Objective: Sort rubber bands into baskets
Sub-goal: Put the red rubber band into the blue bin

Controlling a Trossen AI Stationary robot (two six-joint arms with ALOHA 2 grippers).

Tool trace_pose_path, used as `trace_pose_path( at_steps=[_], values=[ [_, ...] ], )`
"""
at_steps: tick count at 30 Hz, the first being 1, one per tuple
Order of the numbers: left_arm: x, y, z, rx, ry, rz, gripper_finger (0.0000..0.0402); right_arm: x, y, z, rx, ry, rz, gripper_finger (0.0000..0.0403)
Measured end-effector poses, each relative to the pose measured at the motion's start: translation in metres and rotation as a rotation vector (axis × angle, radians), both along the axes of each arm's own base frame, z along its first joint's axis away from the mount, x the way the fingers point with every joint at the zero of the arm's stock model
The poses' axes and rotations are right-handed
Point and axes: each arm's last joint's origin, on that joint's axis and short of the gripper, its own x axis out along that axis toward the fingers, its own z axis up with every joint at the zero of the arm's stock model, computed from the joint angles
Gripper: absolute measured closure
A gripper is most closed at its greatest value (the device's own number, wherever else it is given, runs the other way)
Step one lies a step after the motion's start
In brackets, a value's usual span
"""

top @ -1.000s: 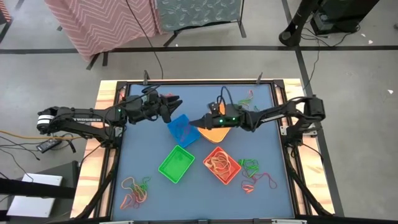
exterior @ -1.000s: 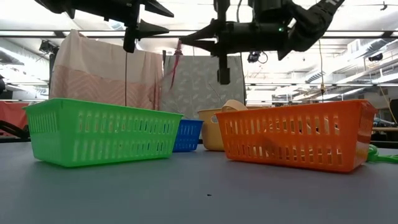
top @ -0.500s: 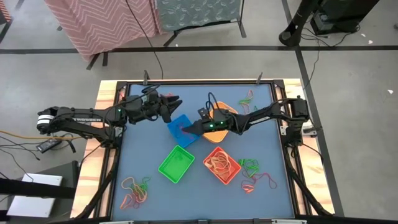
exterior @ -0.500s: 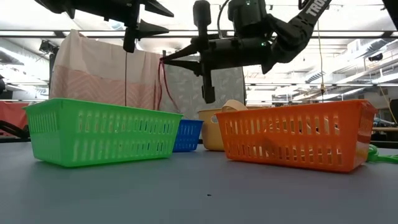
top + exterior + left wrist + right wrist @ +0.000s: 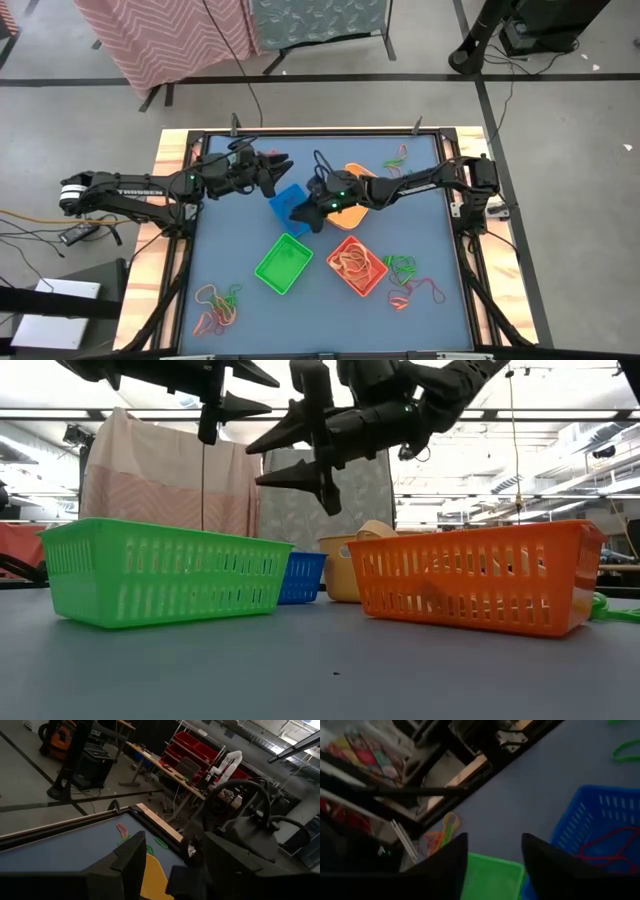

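Note:
My right gripper (image 5: 297, 212) is open and empty, tipped downward above the blue basket (image 5: 285, 200); it also shows in the low view (image 5: 280, 458). A red rubber band (image 5: 607, 849) lies inside the blue basket (image 5: 600, 835). My left gripper (image 5: 283, 162) is open and empty, held high just beyond the blue basket's far-left side. The green basket (image 5: 284, 264), the orange basket (image 5: 356, 266) with several bands in it, and the yellow basket (image 5: 352, 173) stand on the blue mat. The right arm partly covers the yellow basket.
Loose rubber bands lie in heaps at the near left (image 5: 216, 306), the near right (image 5: 405, 275) and the far right (image 5: 396, 157) of the mat. A raised black frame (image 5: 170, 200) runs around the mat. A patterned cloth (image 5: 160, 470) hangs beyond the far edge.
My right gripper has gone toward the table's left from over the yellow basket to over the blue basket and has tipped downward. It has opened and let go of the red rubber band that hung below its fingers. The band now lies in the blue basket.

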Motion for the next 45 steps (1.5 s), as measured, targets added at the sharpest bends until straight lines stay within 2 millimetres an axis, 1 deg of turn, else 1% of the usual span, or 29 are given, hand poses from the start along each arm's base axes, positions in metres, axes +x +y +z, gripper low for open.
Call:
trace_pose_path(
  at_steps=[3,5,8,11,14,16,20,23,27,29,31,34,36,41,45],
  values=[
    [0.000,0.000,0.000,0.000,0.000,0.000,0.0203,0.000,-0.006,0.007,-0.034,0.008,0.061,0.0170],
    [0.000,0.000,0.000,0.000,0.000,0.000,0.0203,-0.001,-0.011,0.014,-0.018,0.008,0.137,0.0160],
    [0.000,0.000,0.000,0.001,0.000,0.000,0.0203,-0.012,-0.018,0.023,0.033,0.062,0.244,0.0159],
    [0.000,0.000,0.000,0.017,0.008,-0.001,0.0203,-0.032,-0.018,0.033,0.029,0.161,0.311,0.0166],
    [0.000,0.000,0.000,0.025,0.014,-0.001,0.0203,-0.060,-0.010,0.049,-0.020,0.278,0.365,0.0174],
    [0.000,0.000,0.000,0.029,0.014,-0.001,0.0203,-0.082,0.001,0.061,-0.059,0.369,0.387,0.0179],
    [0.000,0.000,0.000,0.046,0.024,-0.001,0.0203,-0.132,0.031,0.082,-0.145,0.579,0.402,0.0186],
    [0.000,0.000,0.000,0.045,0.021,-0.001,0.0203,-0.170,0.061,0.086,-0.193,0.742,0.410,0.0188],
    [0.000,0.000,0.000,0.021,0.009,-0.001,0.0203,-0.212,0.100,0.072,-0.155,0.882,0.400,0.0188],
    [0.000,0.000,0.000,0.019,0.008,-0.001,0.0203,-0.229,0.117,0.058,-0.118,0.930,0.381,0.0188],
    [0.000,0.000,0.000,0.018,0.007,-0.001,0.0203,-0.241,0.131,0.044,-0.090,0.961,0.334,0.0187],
    [0.000,0.000,0.000,0.017,0.007,-0.001,0.0203,-0.251,0.146,0.023,-0.063,0.982,0.282,0.0186],
    [0.000,0.000,0.000,0.017,0.007,-0.001,0.0204,-0.257,0.153,0.008,-0.066,1.025,0.269,0.0186],
    [0.000,0.000,0.000,0.023,0.011,-0.001,0.0204,-0.268,0.158,-0.026,-0.108,1.209,0.260,0.0187],
    [0.000,0.000,0.000,0.023,0.012,-0.001,0.0204,-0.267,0.162,-0.044,-0.153,1.276,0.247,0.0188]
  ],
)
